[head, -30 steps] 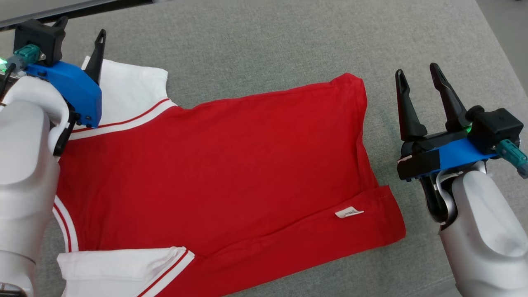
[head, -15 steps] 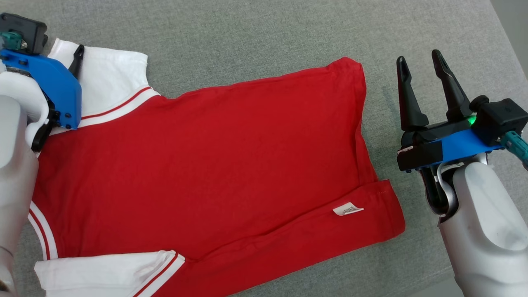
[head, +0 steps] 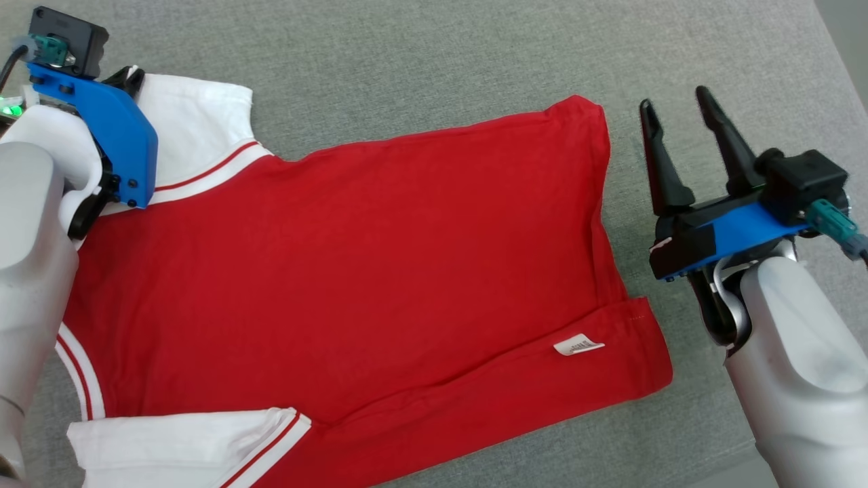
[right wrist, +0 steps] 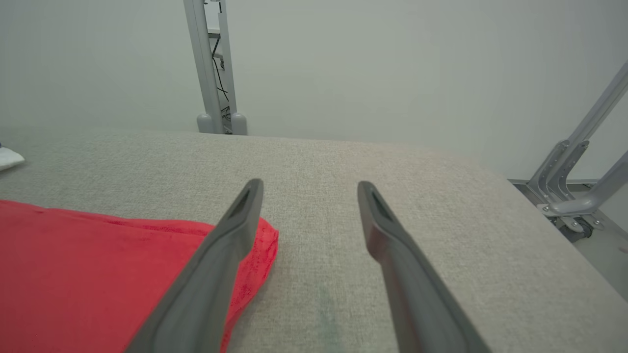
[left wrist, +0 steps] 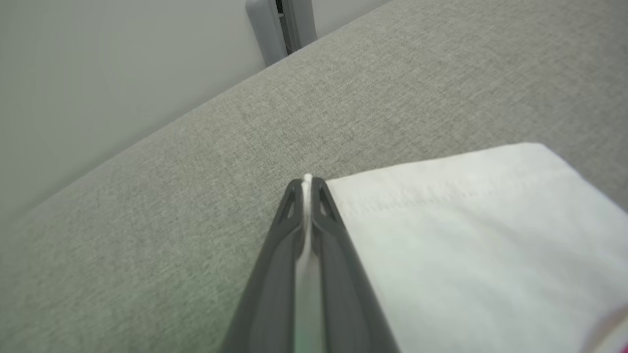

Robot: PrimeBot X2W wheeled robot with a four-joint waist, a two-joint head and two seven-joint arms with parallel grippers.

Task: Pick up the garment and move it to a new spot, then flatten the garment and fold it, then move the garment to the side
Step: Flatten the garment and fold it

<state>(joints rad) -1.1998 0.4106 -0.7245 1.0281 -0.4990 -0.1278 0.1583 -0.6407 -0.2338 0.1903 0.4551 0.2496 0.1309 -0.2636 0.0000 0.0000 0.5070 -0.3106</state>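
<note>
The soft, floppy shirt (head: 352, 271) lifts best by edges: left jaws pinch its white sleeve (left wrist: 466, 235), right jaws spread apart.

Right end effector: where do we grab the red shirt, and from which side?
Take the shirt at its far hem corner, coming in from the robot's right. That corner lies flat on the grey surface right beside the open right end effector, and it mirrors the far white sleeve that the left end effector holds pinched shut.

Bright, even light; soft shadows; wrist views' lower edges blurred.
</note>
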